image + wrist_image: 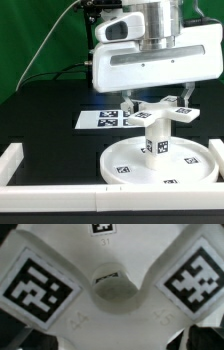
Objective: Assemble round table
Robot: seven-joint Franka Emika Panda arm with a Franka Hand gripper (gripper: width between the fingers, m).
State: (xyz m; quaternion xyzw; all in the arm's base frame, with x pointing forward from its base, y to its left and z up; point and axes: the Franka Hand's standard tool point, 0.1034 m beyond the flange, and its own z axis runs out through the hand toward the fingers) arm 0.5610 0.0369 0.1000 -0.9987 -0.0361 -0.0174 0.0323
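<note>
The wide round disc (118,162) lies flat on the black table. The short thick cylinder (157,140) stands upright on its middle. The flat-armed piece (150,115) sits level on top of the cylinder. My gripper (157,106) comes straight down over it and is open. In the wrist view the flat-armed piece (110,319) fills the picture, with two tagged arms and the cylinder showing between them. My gripper (112,339) is open, with one dark finger (205,333) at each side. The cylinder is partly hidden there.
The marker board (95,118) lies just behind the disc, toward the exterior view's left. Long white border rails run along the front (60,190), the exterior view's left (15,158) and right (216,150). A green backdrop stands behind.
</note>
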